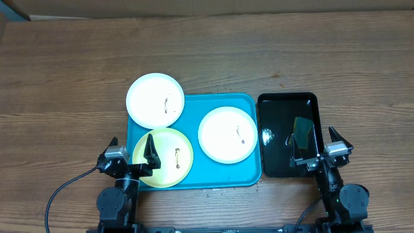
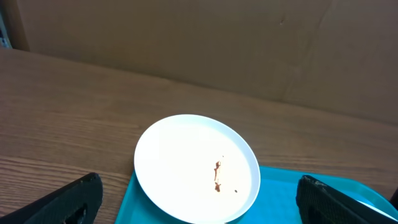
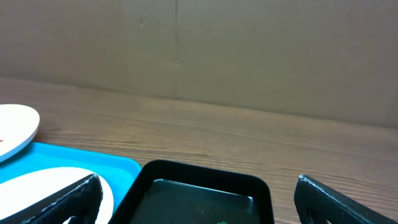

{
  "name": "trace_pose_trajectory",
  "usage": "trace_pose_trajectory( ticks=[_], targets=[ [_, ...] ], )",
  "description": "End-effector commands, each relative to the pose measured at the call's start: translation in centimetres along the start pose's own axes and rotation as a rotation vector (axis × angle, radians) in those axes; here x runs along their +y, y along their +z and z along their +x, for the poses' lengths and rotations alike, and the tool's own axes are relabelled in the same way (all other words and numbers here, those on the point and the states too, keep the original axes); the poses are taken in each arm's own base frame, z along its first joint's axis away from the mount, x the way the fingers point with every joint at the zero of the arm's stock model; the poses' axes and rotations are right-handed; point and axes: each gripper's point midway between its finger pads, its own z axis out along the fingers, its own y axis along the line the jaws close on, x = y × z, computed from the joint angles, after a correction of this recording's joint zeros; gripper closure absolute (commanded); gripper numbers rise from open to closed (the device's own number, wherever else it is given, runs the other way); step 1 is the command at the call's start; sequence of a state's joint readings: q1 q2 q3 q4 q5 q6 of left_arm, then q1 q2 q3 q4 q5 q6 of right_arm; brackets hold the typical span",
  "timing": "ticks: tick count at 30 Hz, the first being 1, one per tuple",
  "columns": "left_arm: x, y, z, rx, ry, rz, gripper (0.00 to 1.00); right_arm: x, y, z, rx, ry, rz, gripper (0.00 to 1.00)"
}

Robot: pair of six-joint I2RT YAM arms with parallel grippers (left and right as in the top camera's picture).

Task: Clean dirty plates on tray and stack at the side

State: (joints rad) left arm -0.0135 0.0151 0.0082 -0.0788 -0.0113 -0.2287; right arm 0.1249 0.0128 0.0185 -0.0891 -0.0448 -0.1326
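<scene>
Judging from the brown smears on all three plates, you are at the very start: nothing is wiped and no stack stands at the side. The turquoise tray [image 1: 220,176] lies near the front edge of the worktop [image 1: 65,77], about midway along it. One white plate [image 1: 155,100] sits on the tray's far-left corner, overhanging the rim. The second white plate [image 1: 228,134] lies flat in the tray's right half, and the yellow-green plate [image 1: 163,157] fills the near-left corner. Your left pincer [image 1: 132,144] hangs released, jaws wide, over the yellow-green plate's left edge, grasping nothing. Your right pincer [image 1: 313,139] is likewise released and empty, over the near end of the black tray [image 1: 288,98] just beside the turquoise tray's right side. A dark greenish item [image 1: 303,133] lies in that black tray; it looks like a scrub sponge. The next move probably calls for a wiper, so reach there with the right pincer first.
</scene>
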Motion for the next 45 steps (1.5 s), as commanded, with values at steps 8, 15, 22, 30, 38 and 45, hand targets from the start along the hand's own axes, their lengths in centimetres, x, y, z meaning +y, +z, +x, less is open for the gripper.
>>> trace_pose_trajectory(
  ticks=[8,15,22,30,38,45],
  targets=[
    [-0.3,0.0,0.1,0.001,0.013,0.017,0.0,0.0,0.0,0.1,-0.006,-0.007,0.0,0.0],
    [-0.3,0.0,0.1,0.001,0.013,0.017,0.0,0.0,0.0,0.1,-0.007,-0.007,0.0,0.0],
    [-0.3,0.0,0.1,0.001,0.013,0.017,0.0,0.1,0.0,0.0,-0.011,-0.008,-0.002,0.0],
    [-0.3,0.0,0.1,0.001,0.013,0.017,0.0,0.7,-0.3,-3.3,-0.138,0.171,-0.056,0.0],
    [-0.3,0.0,0.1,0.001,0.013,0.017,0.0,0.7,-2.6,-10.2,-0.101,0.261,-0.075,0.0],
    [-0.3,0.0,0.1,0.001,0.013,0.017,0.0,0.3,-3.5,-19.3,0.1,0.279,-0.069,0.0]
  ],
)
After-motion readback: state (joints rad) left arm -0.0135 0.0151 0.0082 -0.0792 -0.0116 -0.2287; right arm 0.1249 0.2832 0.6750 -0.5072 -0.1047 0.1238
